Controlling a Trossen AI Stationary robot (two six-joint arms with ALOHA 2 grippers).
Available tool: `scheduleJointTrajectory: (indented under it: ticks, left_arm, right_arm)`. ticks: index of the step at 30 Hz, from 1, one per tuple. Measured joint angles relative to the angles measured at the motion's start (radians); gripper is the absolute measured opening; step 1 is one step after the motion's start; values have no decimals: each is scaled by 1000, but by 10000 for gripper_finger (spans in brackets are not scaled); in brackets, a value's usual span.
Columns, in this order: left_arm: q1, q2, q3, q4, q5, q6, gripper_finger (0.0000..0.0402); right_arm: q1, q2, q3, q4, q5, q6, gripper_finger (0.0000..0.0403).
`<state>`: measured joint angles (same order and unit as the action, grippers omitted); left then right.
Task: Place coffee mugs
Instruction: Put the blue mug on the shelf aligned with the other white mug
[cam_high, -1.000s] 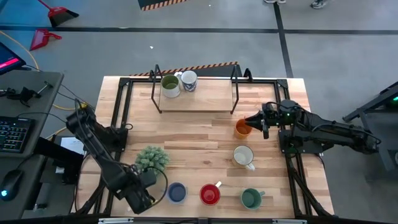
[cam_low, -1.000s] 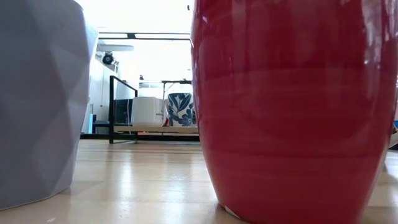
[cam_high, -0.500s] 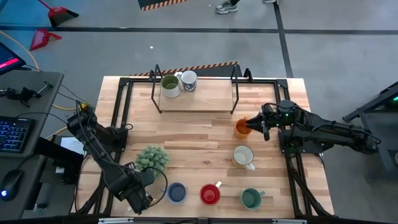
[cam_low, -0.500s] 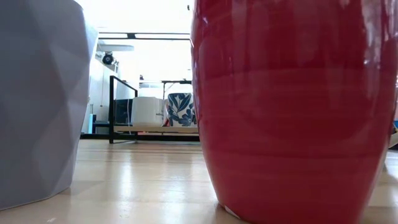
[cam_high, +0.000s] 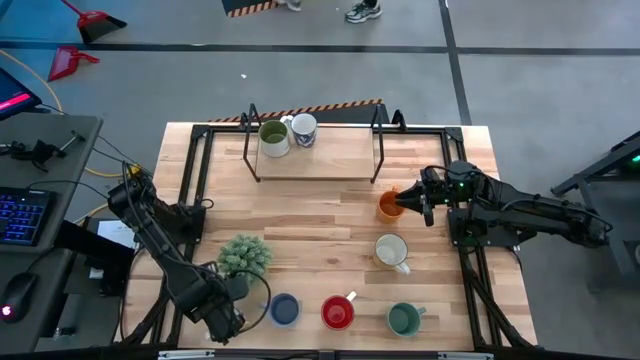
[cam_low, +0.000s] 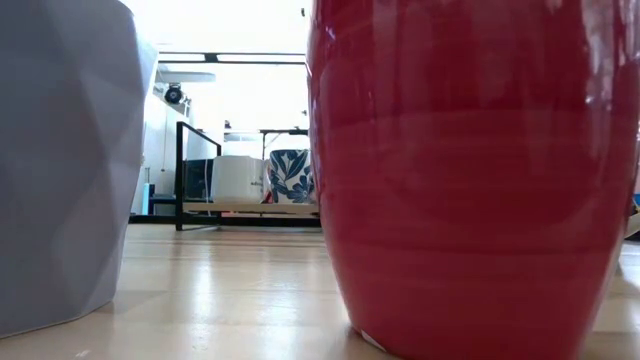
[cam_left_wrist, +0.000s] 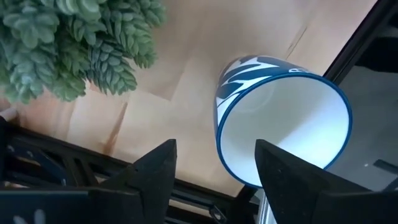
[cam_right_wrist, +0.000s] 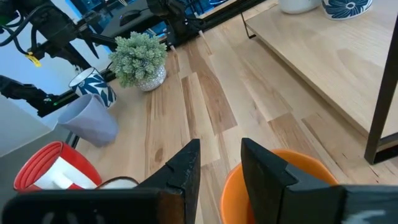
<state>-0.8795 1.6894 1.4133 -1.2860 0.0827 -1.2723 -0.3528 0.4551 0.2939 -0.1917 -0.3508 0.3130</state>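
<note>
Beside the plant (cam_high: 245, 253), blue mug (cam_high: 285, 309) stands.

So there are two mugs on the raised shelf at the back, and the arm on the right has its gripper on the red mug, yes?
Not quite. The two mugs on the raised shelf are right, but the right gripper is on the orange mug, not the red one. The high view shows this; the red mug stands untouched near the front edge, between a blue mug and a green mug.
</note>
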Motion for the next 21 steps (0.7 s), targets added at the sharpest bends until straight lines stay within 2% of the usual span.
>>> scheduleJointTrajectory:
  ticks: [14, 21]
  left_arm:
    - [3, -1, -61, 80, -16, 107, 214]
    - [3, -1, -61, 81, -76, 144, 214]
  right_arm:
    - [0, 0, 0, 0, 0, 0, 97]
    - [0, 0, 0, 0, 0, 0, 97]
